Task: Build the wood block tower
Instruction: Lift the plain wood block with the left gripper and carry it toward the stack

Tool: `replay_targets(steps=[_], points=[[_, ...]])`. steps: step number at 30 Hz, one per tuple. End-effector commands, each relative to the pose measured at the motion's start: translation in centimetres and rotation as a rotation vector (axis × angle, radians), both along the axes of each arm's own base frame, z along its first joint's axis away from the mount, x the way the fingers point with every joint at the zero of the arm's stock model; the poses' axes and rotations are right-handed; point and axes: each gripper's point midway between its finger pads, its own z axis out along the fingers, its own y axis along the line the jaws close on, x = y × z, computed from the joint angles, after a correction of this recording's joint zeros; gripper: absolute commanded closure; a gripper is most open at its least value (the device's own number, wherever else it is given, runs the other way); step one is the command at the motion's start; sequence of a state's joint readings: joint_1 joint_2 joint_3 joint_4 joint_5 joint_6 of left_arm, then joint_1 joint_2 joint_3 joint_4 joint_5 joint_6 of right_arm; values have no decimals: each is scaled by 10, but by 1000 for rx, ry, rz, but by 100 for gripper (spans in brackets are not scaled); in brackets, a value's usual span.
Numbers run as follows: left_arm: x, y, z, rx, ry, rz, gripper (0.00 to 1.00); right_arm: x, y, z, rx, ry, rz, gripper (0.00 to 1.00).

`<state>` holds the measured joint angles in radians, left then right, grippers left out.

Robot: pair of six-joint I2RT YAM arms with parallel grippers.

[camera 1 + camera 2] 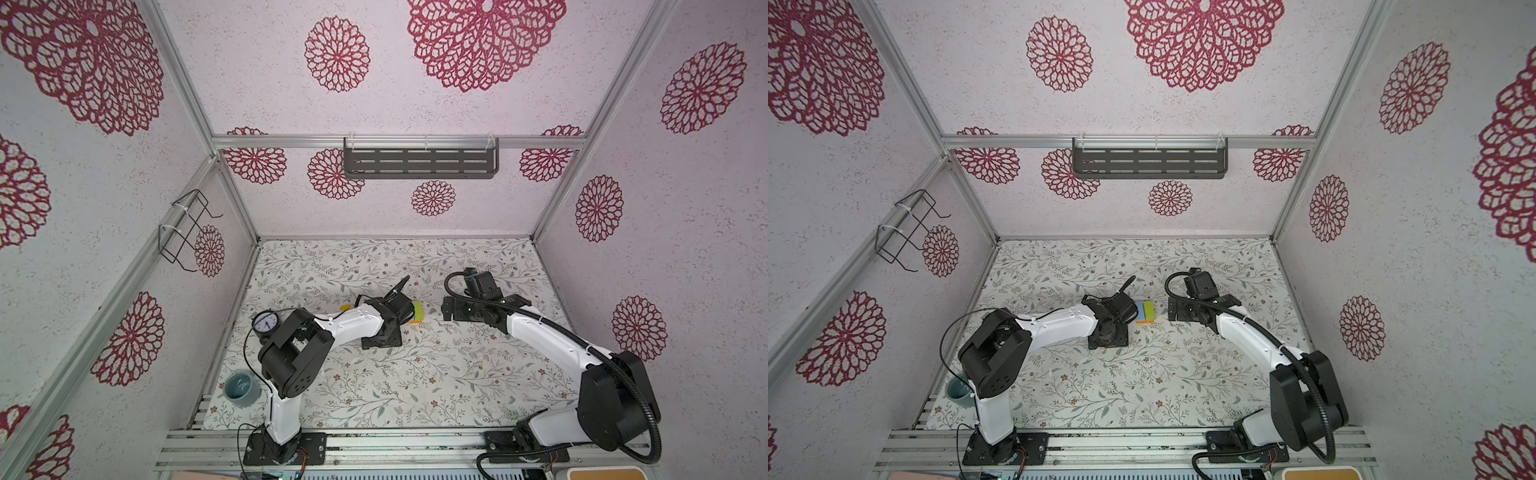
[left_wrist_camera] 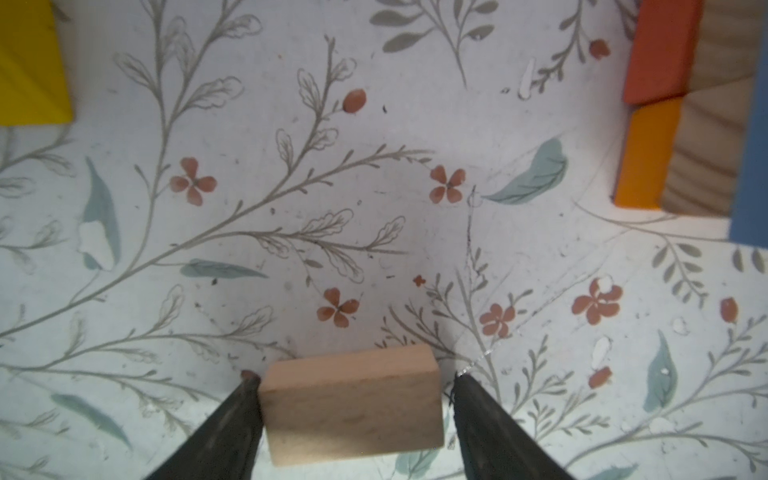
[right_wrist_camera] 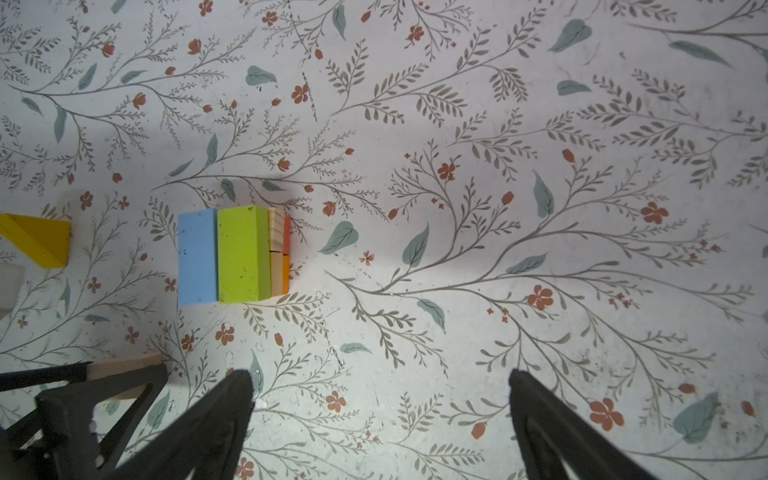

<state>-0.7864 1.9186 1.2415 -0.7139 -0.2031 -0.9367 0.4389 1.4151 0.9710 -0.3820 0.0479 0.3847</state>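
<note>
Okay, left gripper [image 2: 354,376] is straddling the tan block [image 2: 353,411], spread, not yet pinching; I'd be centring before squeezing. Right gripper [image 3: 380,382] is hanging spread, empty.

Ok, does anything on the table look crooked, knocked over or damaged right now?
Nothing much stands out. The tower sits squared up, its blue block and green block flush on top. The tan block lies flat, straddled by the left gripper. The table cover has a few small white chips.
</note>
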Motion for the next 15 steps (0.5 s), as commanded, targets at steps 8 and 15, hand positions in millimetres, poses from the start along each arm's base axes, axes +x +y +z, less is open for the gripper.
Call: replay_targets(steps=[8, 15], points=[[2, -2, -2, -24, -3, 22, 41, 1, -3, 12, 7, -35, 1, 1], [14, -8, 28, -32, -35, -20, 42, 1, 0, 2, 24, -16, -3, 1]])
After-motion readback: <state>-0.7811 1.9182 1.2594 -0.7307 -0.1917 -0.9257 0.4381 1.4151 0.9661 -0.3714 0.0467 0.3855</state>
